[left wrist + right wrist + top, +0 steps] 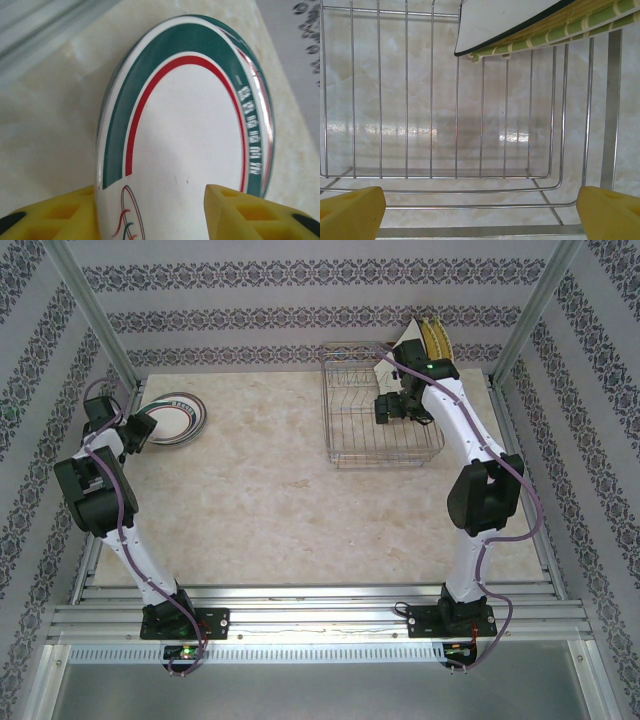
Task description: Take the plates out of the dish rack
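The left gripper [147, 200] sits at the far left of the marble-patterned table [270, 500], its yellow fingers [50, 217] spread on either side of the near rim of the green-banded plate [200, 150]. One finger is behind the plate's underside and the other in front of its face, and the gap between them is much wider than the thin rim, so they are not pinching it. The round plate is white with a broad green band and a thin red ring inside it, and the overhead view shows it lying tilted close to the left frame post. Across the table, the right gripper [480, 200] hangs over the dish rack [385, 435], its jaws spread wide with nothing between them — only wire bars and the table beneath. The rack stands at the far right of the table, and its near and middle slots are bare. At its far right corner a white square plate [505, 20] leans tilted, just in front of a yellow woven-textured square plate [438, 340] — the two overlap, well apart from the right gripper's fingertips.
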Controlling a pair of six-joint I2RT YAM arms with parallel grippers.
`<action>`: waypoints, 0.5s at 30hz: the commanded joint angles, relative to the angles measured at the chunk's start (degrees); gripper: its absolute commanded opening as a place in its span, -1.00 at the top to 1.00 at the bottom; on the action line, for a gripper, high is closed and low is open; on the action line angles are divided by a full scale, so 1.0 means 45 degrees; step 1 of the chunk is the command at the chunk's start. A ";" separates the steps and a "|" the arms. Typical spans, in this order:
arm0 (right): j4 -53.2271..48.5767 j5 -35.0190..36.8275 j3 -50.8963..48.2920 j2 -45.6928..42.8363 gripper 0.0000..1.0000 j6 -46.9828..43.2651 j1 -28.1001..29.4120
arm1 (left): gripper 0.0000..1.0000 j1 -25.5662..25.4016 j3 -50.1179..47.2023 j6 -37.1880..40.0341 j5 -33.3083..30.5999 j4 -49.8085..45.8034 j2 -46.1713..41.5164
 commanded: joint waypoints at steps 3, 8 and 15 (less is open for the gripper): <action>-0.0219 0.0059 0.0471 0.0270 -0.96 -0.0133 0.0107 | -0.11 -0.0595 0.1109 0.2069 -0.2125 -0.2497 -0.0079; -0.0219 0.0096 0.0410 0.0187 -0.96 -0.0165 0.0100 | -0.15 -0.0806 0.1437 0.2355 -0.2449 -0.2960 0.0190; -0.0215 0.0121 0.0258 -0.0086 -0.96 -0.0179 0.0090 | -0.17 -0.0991 0.1975 0.2622 -0.2764 -0.3509 0.0417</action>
